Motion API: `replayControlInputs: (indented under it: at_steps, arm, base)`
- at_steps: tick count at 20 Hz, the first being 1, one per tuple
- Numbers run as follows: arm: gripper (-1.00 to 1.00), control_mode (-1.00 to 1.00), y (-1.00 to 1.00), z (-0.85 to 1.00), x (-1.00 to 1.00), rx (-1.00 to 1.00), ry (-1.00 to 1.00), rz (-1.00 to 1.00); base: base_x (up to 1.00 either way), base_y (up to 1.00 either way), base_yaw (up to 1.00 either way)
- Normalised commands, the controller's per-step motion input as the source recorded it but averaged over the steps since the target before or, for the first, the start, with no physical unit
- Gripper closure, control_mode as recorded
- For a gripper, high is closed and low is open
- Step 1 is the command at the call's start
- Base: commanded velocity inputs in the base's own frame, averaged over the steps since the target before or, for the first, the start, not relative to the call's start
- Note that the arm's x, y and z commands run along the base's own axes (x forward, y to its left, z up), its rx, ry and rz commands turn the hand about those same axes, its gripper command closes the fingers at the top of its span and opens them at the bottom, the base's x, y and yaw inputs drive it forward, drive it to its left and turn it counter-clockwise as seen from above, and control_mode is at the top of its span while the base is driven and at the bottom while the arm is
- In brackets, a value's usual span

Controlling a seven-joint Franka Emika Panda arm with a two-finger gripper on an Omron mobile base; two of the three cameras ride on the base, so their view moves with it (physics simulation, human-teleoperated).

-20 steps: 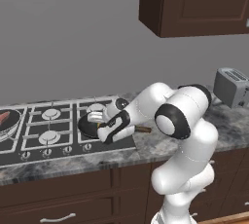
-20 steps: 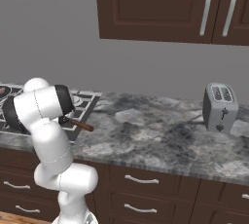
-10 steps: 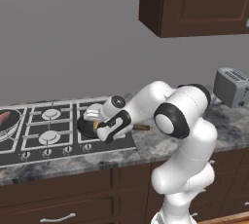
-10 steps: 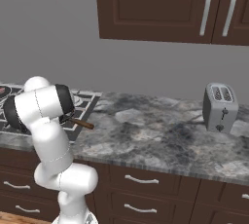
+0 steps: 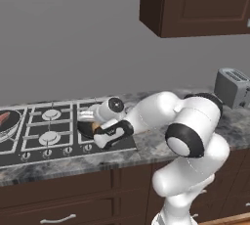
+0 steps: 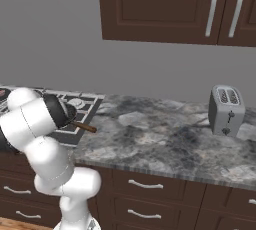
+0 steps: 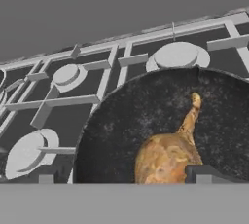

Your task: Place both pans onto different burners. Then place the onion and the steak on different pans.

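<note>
Gripper: fingers standing apart, straddling the onion without clamping it | Onion: lying in the right-hand pan on the hob's right burner | Steak: resting in the left pan, well apart

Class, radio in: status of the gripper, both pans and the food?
Gripper open over tan-orange onion. Onion inside right black frying pan. Red steak in left pan. No obstruction.
</note>
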Motion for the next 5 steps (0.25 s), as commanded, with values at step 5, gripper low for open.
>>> replayControlInputs:
  at_steps: [5]
  arm:
    - [-1.00,-1.00,-0.01,0.82,-0.30,0.00,-0.08,0.07]
  base:
    - [0.00,0.00,0.00]
